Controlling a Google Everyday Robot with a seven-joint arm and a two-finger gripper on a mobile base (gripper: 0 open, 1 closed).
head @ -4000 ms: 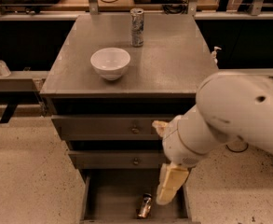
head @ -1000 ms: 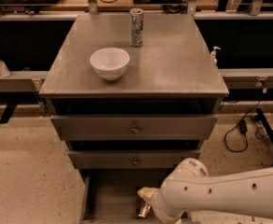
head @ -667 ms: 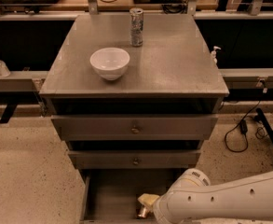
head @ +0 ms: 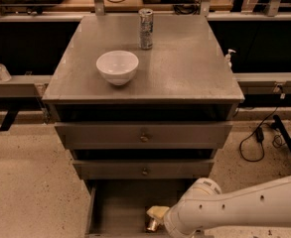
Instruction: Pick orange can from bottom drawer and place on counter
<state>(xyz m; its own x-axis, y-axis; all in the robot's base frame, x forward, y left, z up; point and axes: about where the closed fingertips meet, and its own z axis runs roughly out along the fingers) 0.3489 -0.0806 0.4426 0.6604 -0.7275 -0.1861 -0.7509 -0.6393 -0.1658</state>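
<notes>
The bottom drawer (head: 116, 207) is pulled open at the foot of the grey cabinet. The orange can (head: 151, 226) lies on its dark floor near the front, only a small copper part showing. My white arm reaches in from the lower right. My gripper (head: 156, 214) is down inside the drawer, right over the can and covering most of it. The counter (head: 184, 68) is the flat grey top of the cabinet, well above.
A white bowl (head: 117, 67) sits left of centre on the counter. A tall slim silver can (head: 145, 29) stands at the back. The two upper drawers (head: 144, 137) with knobs are closed. Cables (head: 256, 138) lie on the floor at the right.
The arm has dropped from in front of the upper drawers down into the bottom drawer. The gripper has moved slightly left and lower onto the can. The can has not moved.
</notes>
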